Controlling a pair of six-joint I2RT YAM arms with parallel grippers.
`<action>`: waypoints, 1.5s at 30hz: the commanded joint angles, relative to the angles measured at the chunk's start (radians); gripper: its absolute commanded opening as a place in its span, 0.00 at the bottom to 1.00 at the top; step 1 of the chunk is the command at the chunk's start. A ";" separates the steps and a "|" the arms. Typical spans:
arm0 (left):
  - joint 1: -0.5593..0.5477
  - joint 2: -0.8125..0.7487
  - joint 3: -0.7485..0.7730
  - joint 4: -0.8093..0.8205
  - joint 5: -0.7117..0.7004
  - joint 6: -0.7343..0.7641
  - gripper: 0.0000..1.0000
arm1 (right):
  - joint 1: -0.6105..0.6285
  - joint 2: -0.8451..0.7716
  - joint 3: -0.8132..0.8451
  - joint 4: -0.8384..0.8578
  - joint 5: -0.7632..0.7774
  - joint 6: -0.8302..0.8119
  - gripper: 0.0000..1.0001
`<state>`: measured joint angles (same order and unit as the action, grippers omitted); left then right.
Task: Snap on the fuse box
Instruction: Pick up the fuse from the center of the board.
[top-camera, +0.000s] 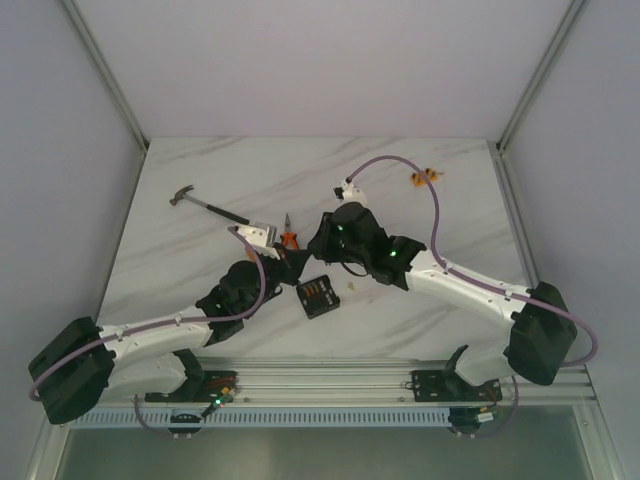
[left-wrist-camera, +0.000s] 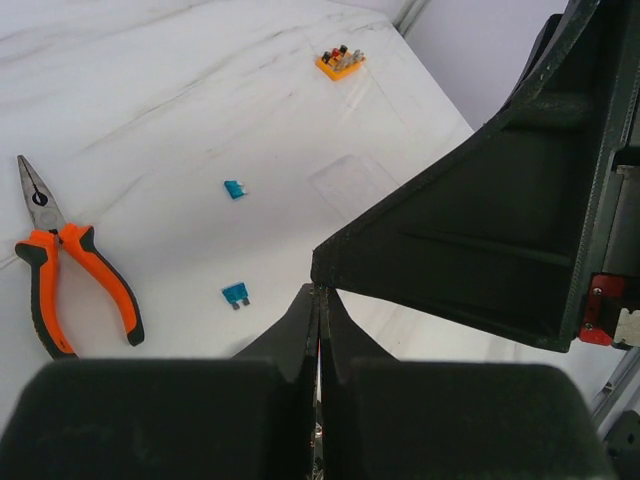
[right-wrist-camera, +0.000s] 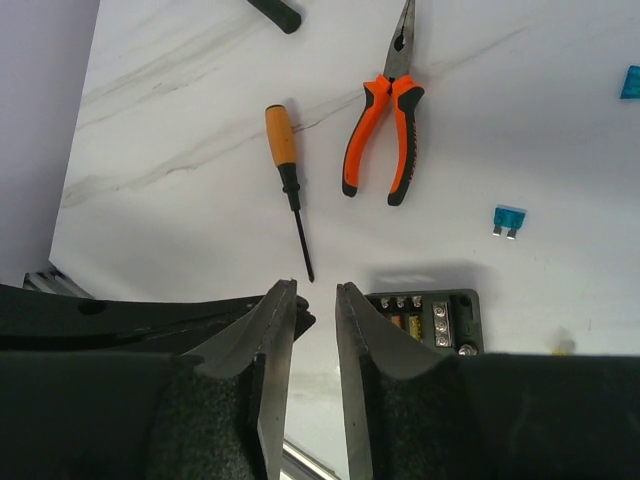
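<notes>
The fuse box (top-camera: 318, 296) is a small black square box lying open on the table, with orange and yellow fuses showing. In the right wrist view the fuse box (right-wrist-camera: 440, 318) lies just right of my fingers. A faint clear square lid (left-wrist-camera: 350, 185) lies flat on the table, apart from the box. My left gripper (left-wrist-camera: 318, 292) is shut, just left of the fuse box in the top view (top-camera: 295, 263). My right gripper (right-wrist-camera: 314, 287) is slightly open and empty, above the table beside the box; it also shows in the top view (top-camera: 316, 256).
Orange-handled pliers (right-wrist-camera: 385, 130) and a screwdriver (right-wrist-camera: 288, 180) lie beyond the grippers. Two blue fuses (left-wrist-camera: 235, 189) (left-wrist-camera: 236, 293) lie loose. An orange strip of fuses (top-camera: 427, 178) sits far right. A hammer (top-camera: 205, 205) lies far left. The right arm (left-wrist-camera: 500, 190) crowds the left wrist view.
</notes>
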<state>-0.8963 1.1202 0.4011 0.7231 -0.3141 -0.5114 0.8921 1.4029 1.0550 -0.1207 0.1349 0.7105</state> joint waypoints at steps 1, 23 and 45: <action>0.000 -0.024 0.018 0.002 -0.017 0.020 0.00 | 0.006 -0.011 -0.010 -0.001 0.010 -0.018 0.32; 0.185 -0.140 -0.049 -0.435 0.141 -0.229 0.56 | -0.139 0.111 -0.096 -0.345 0.079 -0.286 0.48; 0.272 -0.148 -0.090 -0.478 0.232 -0.271 0.99 | -0.115 0.232 -0.147 -0.365 -0.007 -0.364 0.51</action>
<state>-0.6338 0.9619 0.3092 0.2626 -0.1013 -0.7708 0.7727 1.6081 0.9142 -0.4667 0.1200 0.3672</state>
